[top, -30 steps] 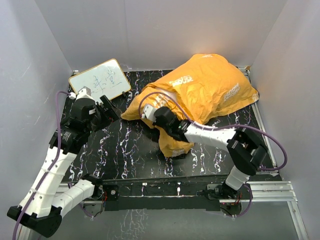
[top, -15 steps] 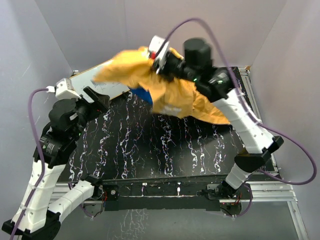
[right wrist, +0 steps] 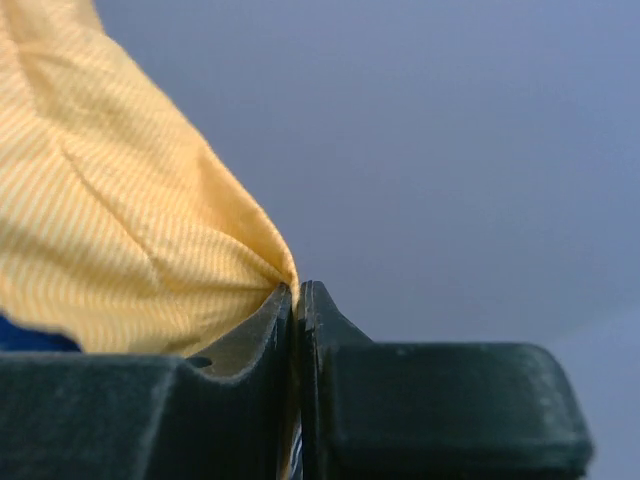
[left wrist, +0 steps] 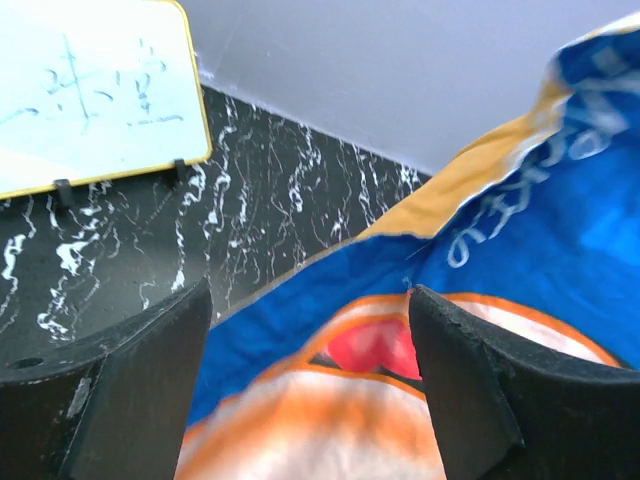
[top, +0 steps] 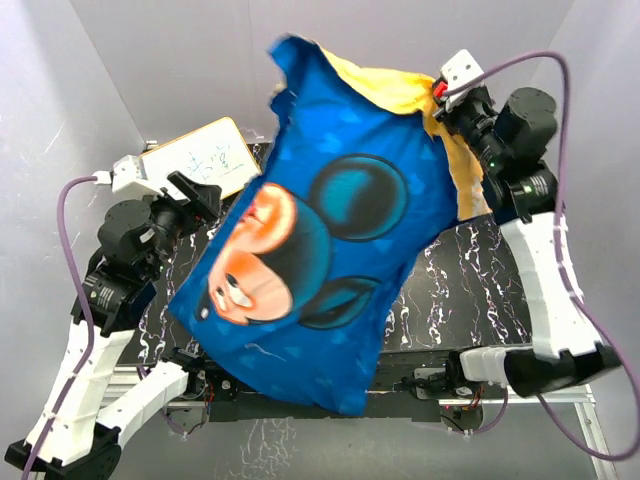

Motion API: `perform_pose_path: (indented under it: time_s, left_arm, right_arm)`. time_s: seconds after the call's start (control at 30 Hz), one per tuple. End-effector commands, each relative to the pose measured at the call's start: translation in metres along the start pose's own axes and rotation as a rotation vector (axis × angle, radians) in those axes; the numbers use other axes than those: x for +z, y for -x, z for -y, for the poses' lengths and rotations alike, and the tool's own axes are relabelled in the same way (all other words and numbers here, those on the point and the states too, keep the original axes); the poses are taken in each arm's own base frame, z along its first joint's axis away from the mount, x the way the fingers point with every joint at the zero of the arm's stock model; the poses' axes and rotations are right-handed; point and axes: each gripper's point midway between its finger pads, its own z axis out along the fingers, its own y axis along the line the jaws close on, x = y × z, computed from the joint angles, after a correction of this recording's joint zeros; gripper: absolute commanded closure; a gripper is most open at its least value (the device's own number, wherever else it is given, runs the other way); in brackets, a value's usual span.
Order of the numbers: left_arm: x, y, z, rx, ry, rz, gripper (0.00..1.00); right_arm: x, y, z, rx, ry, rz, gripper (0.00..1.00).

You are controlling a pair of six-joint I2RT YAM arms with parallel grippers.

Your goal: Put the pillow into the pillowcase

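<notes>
My right gripper (top: 437, 103) is raised high at the back right, shut on a yellow corner of the pillowcase (top: 330, 230). The cloth hangs from it over the table with its blue Mickey Mouse face toward the top camera. In the right wrist view the jaws (right wrist: 297, 290) pinch yellow fabric (right wrist: 110, 230). My left gripper (top: 203, 200) is at the left, open, just beside the hanging cloth. In the left wrist view the blue and orange print (left wrist: 480, 290) fills the space beyond and between its spread fingers (left wrist: 310, 297), which grip nothing. The pillow is hidden.
A whiteboard with writing (top: 195, 160) lies at the back left of the black marbled table (top: 470, 270); it shows in the left wrist view too (left wrist: 80, 90). Grey walls enclose the table on three sides.
The right arm swung up and to the right, lifting the pillowcase off the table; it now shows its blue face instead of the orange one. The left arm rose a little.
</notes>
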Motion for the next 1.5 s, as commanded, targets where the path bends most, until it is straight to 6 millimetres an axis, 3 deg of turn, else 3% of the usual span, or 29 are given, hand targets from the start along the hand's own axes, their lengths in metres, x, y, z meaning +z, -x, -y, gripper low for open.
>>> perform_pose_path:
  time_s: [0.0, 0.03, 0.07, 0.1, 0.17, 0.2, 0.23, 0.33, 0.4, 0.47, 0.6, 0.7, 0.77, 0.87, 0.93, 1.0, 1.03, 1.07, 1.1, 1.13, 1.17, 1.23, 1.3, 1.37, 1.43, 1.47]
  left_arm:
    - [0.016, -0.028, 0.017, -0.003, -0.083, -0.112, 0.22]
    - [0.019, -0.035, 0.018, -0.006, -0.088, -0.14, 0.22]
    - [0.023, -0.041, 0.019, -0.008, -0.093, -0.166, 0.22]
    - [0.025, -0.048, 0.021, -0.01, -0.097, -0.195, 0.21]
    - [0.031, -0.061, 0.021, -0.012, -0.093, -0.257, 0.21]
    - [0.033, -0.068, 0.022, -0.012, -0.096, -0.288, 0.2]
    - [0.035, -0.073, 0.023, -0.012, -0.096, -0.315, 0.2]
    - [0.04, -0.083, 0.026, -0.023, -0.104, -0.358, 0.2]
    - [0.042, -0.086, 0.029, -0.029, -0.121, -0.364, 0.2]
    - [0.044, -0.085, 0.033, -0.032, -0.137, -0.362, 0.2]
    - [0.046, -0.079, 0.039, -0.031, -0.157, -0.35, 0.2]
    - [0.048, -0.075, 0.041, -0.027, -0.152, -0.344, 0.2]
    - [0.047, -0.072, 0.04, -0.025, -0.144, -0.338, 0.2]
    - [0.044, -0.067, 0.038, -0.023, -0.129, -0.323, 0.2]
    - [0.04, -0.064, 0.036, -0.029, -0.122, -0.308, 0.2]
    - [0.033, -0.059, 0.034, -0.041, -0.117, -0.287, 0.2]
    - [0.03, -0.057, 0.032, -0.043, -0.111, -0.279, 0.2]
    - [0.027, -0.055, 0.03, -0.045, -0.105, -0.271, 0.2]
    - [0.023, -0.053, 0.028, -0.045, -0.099, -0.264, 0.2]
    - [0.02, -0.052, 0.025, -0.045, -0.091, -0.258, 0.2]
    - [0.017, -0.052, 0.023, -0.045, -0.085, -0.253, 0.2]
    - [0.015, -0.053, 0.019, -0.047, -0.074, -0.247, 0.2]
    - [0.015, -0.054, 0.018, -0.052, -0.075, -0.243, 0.2]
    - [0.016, -0.054, 0.021, -0.055, -0.086, -0.248, 0.2]
    - [0.017, -0.05, 0.028, -0.059, -0.111, -0.247, 0.19]
    - [0.017, -0.047, 0.033, -0.059, -0.131, -0.241, 0.18]
  right_arm:
    - [-0.025, -0.168, 0.067, 0.023, -0.216, -0.345, 0.92]
    - [-0.034, -0.205, 0.065, 0.047, -0.199, -0.439, 0.92]
    - [-0.041, -0.23, 0.063, 0.071, -0.191, -0.508, 0.82]
    - [-0.046, -0.247, 0.056, 0.106, -0.15, -0.545, 0.63]
    - [-0.052, -0.253, 0.041, 0.161, -0.071, -0.556, 0.26]
    - [-0.052, -0.246, 0.03, 0.177, -0.016, -0.526, 0.1]
    - [-0.051, -0.233, 0.016, 0.183, 0.061, -0.474, 0.02]
    - [-0.06, -0.186, -0.046, 0.21, 0.395, -0.276, 0.01]
    - [-0.08, -0.16, -0.096, 0.202, 0.649, -0.106, 0.01]
    - [-0.098, -0.144, -0.14, 0.199, 0.814, 0.016, 0.01]
    - [-0.121, -0.124, -0.246, 0.13, 1.156, 0.059, 0.01]
    - [-0.141, -0.117, -0.308, 0.015, 1.315, 0.11, 0.01]
    - [-0.141, -0.128, -0.337, -0.09, 1.327, 0.082, 0.01]
    - [-0.112, -0.141, -0.363, -0.221, 1.257, 0.053, 0.01]
    - [-0.091, -0.161, -0.374, -0.247, 1.196, -0.034, 0.02]
    - [-0.059, -0.188, -0.371, -0.269, 1.035, -0.15, 0.18]
    - [-0.04, -0.198, -0.364, -0.261, 0.922, -0.196, 0.37]
    - [-0.022, -0.205, -0.353, -0.226, 0.8, -0.252, 0.63]
    - [-0.004, -0.209, -0.341, -0.176, 0.693, -0.292, 0.8]
    - [0.01, -0.214, -0.328, -0.129, 0.621, -0.331, 0.9]
    - [0.025, -0.217, -0.313, -0.078, 0.55, -0.364, 0.92]
    - [0.057, -0.22, -0.282, 0.014, 0.392, -0.392, 0.92]
    - [0.086, -0.209, -0.253, 0.11, 0.274, -0.377, 0.88]
    - [0.095, -0.195, -0.25, 0.195, 0.35, -0.351, 0.58]
    - [0.092, -0.16, -0.247, 0.287, 0.484, -0.27, 0.21]
    - [0.089, -0.144, -0.241, 0.325, 0.522, -0.253, 0.08]
